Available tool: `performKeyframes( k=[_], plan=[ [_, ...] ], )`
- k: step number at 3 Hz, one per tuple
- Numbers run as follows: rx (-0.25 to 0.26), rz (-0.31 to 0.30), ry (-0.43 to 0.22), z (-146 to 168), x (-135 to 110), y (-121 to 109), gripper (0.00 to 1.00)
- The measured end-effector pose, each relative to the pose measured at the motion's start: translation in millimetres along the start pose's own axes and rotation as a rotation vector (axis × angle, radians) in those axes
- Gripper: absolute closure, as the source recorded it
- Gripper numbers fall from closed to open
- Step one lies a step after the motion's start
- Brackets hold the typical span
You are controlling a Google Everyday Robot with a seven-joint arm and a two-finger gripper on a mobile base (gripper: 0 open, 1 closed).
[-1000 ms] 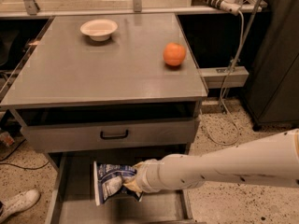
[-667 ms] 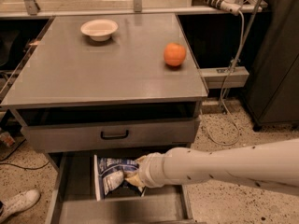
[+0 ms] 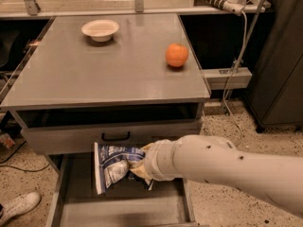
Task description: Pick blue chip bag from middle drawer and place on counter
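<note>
The blue chip bag (image 3: pixel 112 166), crumpled dark blue and white foil, hangs upright over the open middle drawer (image 3: pixel 118 208), just below the upper drawer front. My gripper (image 3: pixel 137 167) reaches in from the right on the white arm (image 3: pixel 227 167) and is shut on the bag's right side, holding it off the drawer floor. The grey counter (image 3: pixel 94 74) lies above, with the bag still below its front edge.
A white bowl (image 3: pixel 100 30) sits at the counter's back left and an orange fruit (image 3: pixel 176 55) at its right. The closed upper drawer front with a black handle (image 3: pixel 116 136) is right above the bag. A white shoe (image 3: pixel 19 206) lies on the floor at left.
The bag has risen off the drawer floor with my gripper and moved up, toward the upper drawer front. The arm has swung higher.
</note>
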State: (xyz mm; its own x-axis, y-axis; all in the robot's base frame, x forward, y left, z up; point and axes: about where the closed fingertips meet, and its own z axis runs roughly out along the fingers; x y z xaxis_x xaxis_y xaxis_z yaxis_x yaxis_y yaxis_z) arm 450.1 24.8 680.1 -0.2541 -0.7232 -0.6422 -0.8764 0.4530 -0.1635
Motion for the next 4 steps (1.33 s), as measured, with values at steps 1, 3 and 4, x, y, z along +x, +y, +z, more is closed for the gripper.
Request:
performKeyframes(
  k=[1,3,4],
  plan=[
    [0.032,-0.026,-0.013,-19.2,-15.3,-1.1,1.00],
    [0.088,-0.058,-0.022,-48.1,-35.7,-13.1,1.00],
    [0.158,-0.090,-0.032,-92.8,-68.3,-31.4,1.00]
  ],
)
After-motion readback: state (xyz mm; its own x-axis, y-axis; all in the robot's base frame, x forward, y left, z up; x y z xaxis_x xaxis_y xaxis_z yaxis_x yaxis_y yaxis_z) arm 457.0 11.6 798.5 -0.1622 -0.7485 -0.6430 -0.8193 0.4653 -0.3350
